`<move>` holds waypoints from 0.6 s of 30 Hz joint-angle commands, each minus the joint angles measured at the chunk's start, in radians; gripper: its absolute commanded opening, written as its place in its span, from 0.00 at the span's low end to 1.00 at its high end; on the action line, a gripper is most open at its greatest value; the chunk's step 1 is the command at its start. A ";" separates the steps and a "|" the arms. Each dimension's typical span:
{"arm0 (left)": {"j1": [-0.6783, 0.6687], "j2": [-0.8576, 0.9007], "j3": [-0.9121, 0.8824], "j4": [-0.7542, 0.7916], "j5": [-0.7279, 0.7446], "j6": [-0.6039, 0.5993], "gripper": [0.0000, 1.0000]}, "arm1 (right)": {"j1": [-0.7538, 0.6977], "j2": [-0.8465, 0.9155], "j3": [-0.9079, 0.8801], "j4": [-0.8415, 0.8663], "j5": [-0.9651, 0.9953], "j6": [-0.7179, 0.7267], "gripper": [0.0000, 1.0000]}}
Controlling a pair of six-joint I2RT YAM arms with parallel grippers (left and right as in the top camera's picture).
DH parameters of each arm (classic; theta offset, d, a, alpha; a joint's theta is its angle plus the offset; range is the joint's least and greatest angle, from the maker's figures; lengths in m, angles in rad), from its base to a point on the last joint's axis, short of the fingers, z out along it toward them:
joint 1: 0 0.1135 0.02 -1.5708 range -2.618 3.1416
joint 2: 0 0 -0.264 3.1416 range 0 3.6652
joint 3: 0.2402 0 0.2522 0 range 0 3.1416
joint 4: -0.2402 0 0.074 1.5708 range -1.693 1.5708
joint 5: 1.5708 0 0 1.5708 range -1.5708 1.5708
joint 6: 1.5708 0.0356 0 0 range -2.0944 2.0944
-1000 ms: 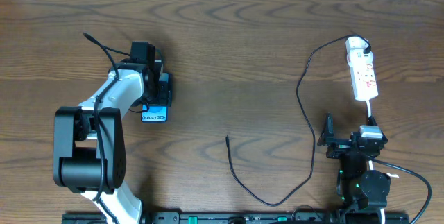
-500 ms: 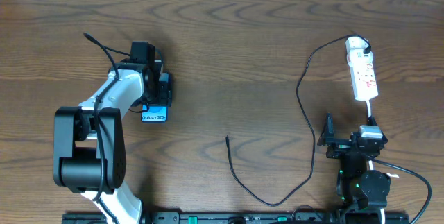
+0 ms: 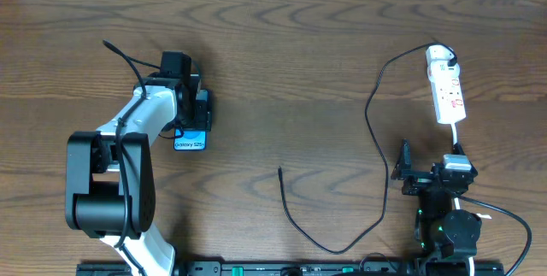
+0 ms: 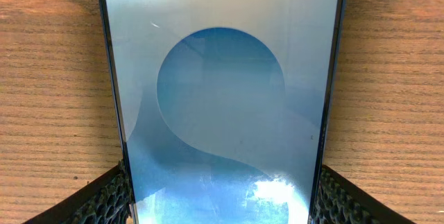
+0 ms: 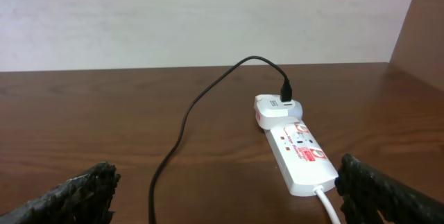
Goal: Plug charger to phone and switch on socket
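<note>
The phone [image 3: 191,141] lies flat on the table at the left, blue screen up. My left gripper [image 3: 193,109] stands over its far part, shut on the phone. In the left wrist view the phone [image 4: 222,99] fills the space between the pads [image 4: 104,200], which press on both long edges. The socket [image 3: 446,88] lies at the far right, a black plug in its far end. From there the charger [image 3: 367,109] loops down the table, and its free tip [image 3: 280,171] lies bare mid-table. My right gripper [image 3: 430,160] is open, just short of the socket [image 5: 298,151].
The socket's white cord [image 5: 329,207] runs back under my right gripper toward the arm's base. The charger [image 5: 186,123] crosses the table to the left of my right fingers [image 5: 76,196]. A pale wall stands beyond the table's far edge.
</note>
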 commanded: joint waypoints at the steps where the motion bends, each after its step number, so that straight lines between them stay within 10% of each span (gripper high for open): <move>1: 0.003 0.068 -0.035 -0.008 -0.047 0.006 0.07 | 0.008 -0.007 -0.001 -0.004 0.004 -0.015 0.99; 18: 0.003 0.061 -0.027 0.005 -0.048 0.006 0.07 | 0.008 -0.007 -0.001 -0.004 0.004 -0.015 0.99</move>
